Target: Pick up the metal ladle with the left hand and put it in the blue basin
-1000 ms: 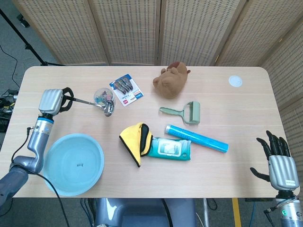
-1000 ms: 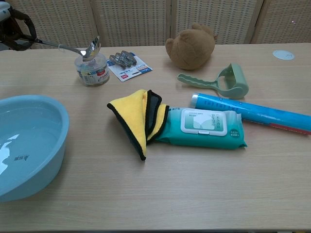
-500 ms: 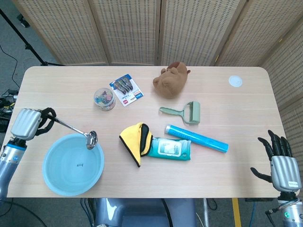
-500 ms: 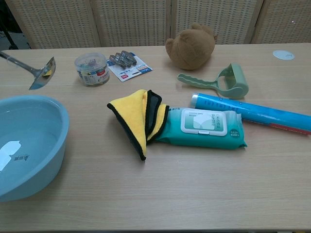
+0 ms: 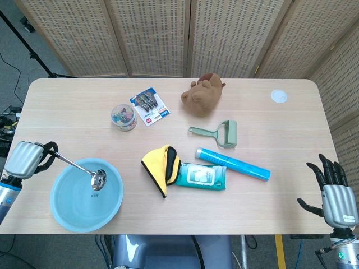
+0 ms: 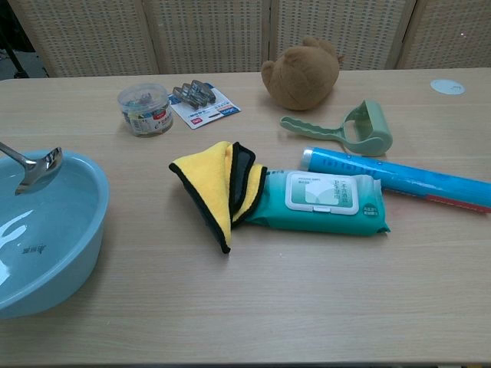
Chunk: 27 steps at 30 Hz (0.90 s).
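Left hand [image 5: 25,159] sits at far left edge of head view, fingers curled tight round the handle end of the metal ladle [image 5: 78,168]. Ladle runs down-right from the hand; its bowl hangs over the inside of the blue basin [image 5: 67,210], lower left of frame. Chest view shows the bowl [image 6: 36,170] at left edge, just above/inside the basin rim [image 6: 96,192]; can't tell whether it touches the basin floor.

Right hand [image 5: 335,194] is at lower right corner of head view, over the table's right edge, fingers spread apart, holding nothing. Not seen in chest view.

Rest of table [image 5: 269,207], head view:
- clear jar of small clips [image 5: 123,116], upper left-centre, w/ a card of binder clips [image 5: 150,106] just beside it to the right.
- brown plush toy [image 5: 203,93] upper centre.
- white round disc [image 5: 279,96] upper right.
- green lint roller [image 5: 217,133] centre-right.
- blue tube [image 5: 232,163] lying diagonal below the roller.
- teal wet-wipes pack [image 5: 200,176] centre, touching a folded yellow cloth [image 5: 160,165] w/ dark edging on its left.

Woven screen panels [image 5: 185,33] across top of frame.
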Each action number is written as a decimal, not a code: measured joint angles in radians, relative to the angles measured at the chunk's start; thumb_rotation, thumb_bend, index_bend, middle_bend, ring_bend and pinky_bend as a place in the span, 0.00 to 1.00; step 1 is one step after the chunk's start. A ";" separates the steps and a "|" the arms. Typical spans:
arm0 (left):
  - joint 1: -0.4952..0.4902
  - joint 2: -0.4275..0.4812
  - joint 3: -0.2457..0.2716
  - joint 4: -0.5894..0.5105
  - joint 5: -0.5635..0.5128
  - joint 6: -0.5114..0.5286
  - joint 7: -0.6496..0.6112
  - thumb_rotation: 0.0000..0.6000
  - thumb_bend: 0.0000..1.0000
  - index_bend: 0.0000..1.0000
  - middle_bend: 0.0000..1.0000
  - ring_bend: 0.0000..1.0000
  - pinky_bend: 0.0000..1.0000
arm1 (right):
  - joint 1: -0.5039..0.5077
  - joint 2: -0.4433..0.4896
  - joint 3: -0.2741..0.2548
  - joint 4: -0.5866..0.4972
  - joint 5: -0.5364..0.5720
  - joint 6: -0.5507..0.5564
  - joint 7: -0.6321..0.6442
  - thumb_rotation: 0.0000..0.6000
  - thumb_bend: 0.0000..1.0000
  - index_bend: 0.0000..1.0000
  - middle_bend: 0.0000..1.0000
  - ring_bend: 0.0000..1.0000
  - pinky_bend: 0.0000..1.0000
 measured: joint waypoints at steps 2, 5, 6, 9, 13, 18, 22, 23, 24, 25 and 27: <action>-0.005 -0.008 0.005 0.008 0.009 -0.012 0.026 1.00 0.46 0.92 0.96 0.93 0.98 | 0.001 -0.001 0.000 0.001 0.002 -0.002 -0.001 1.00 0.00 0.15 0.00 0.00 0.00; -0.014 -0.018 0.009 0.012 0.021 -0.018 0.064 1.00 0.46 0.93 0.96 0.93 0.98 | 0.001 -0.004 0.001 0.003 0.002 -0.002 -0.008 1.00 0.00 0.15 0.00 0.00 0.00; -0.018 -0.021 0.010 0.012 0.026 -0.020 0.083 1.00 0.46 0.93 0.96 0.93 0.98 | 0.001 -0.005 0.001 0.004 0.002 -0.001 -0.009 1.00 0.00 0.15 0.00 0.00 0.00; -0.027 -0.027 0.015 0.006 0.041 -0.024 0.135 1.00 0.46 0.93 0.96 0.93 0.98 | 0.000 -0.006 0.002 0.004 0.001 0.002 -0.010 1.00 0.00 0.15 0.00 0.00 0.00; -0.035 -0.029 0.023 -0.009 0.058 -0.031 0.207 1.00 0.46 0.93 0.96 0.93 0.98 | 0.000 -0.004 0.004 0.004 0.005 0.001 -0.005 1.00 0.00 0.15 0.00 0.00 0.00; -0.040 -0.024 0.038 -0.031 0.092 -0.023 0.307 1.00 0.46 0.93 0.96 0.93 0.98 | 0.000 -0.001 0.004 0.001 0.004 0.002 -0.002 1.00 0.00 0.15 0.00 0.00 0.00; -0.042 -0.014 0.044 -0.054 0.109 -0.014 0.370 1.00 0.46 0.93 0.96 0.93 0.98 | -0.001 0.003 0.005 -0.001 0.004 0.003 0.006 1.00 0.00 0.15 0.00 0.00 0.00; -0.043 -0.011 0.045 -0.060 0.114 -0.012 0.391 1.00 0.46 0.93 0.96 0.93 0.98 | -0.001 0.005 0.005 -0.002 0.004 0.002 0.007 1.00 0.00 0.15 0.00 0.00 0.00; -0.044 -0.010 0.046 -0.063 0.118 -0.011 0.406 1.00 0.46 0.93 0.96 0.93 0.98 | -0.001 0.005 0.005 -0.003 0.004 0.002 0.009 1.00 0.00 0.15 0.00 0.00 0.00; -0.045 -0.009 0.047 -0.065 0.122 -0.010 0.420 1.00 0.46 0.93 0.96 0.93 0.98 | -0.001 0.006 0.005 -0.004 0.002 0.002 0.010 1.00 0.00 0.15 0.00 0.00 0.00; -0.047 -0.008 0.050 -0.073 0.131 -0.009 0.448 1.00 0.46 0.93 0.96 0.93 0.98 | -0.001 0.007 0.005 -0.004 0.000 0.004 0.011 1.00 0.00 0.15 0.00 0.00 0.00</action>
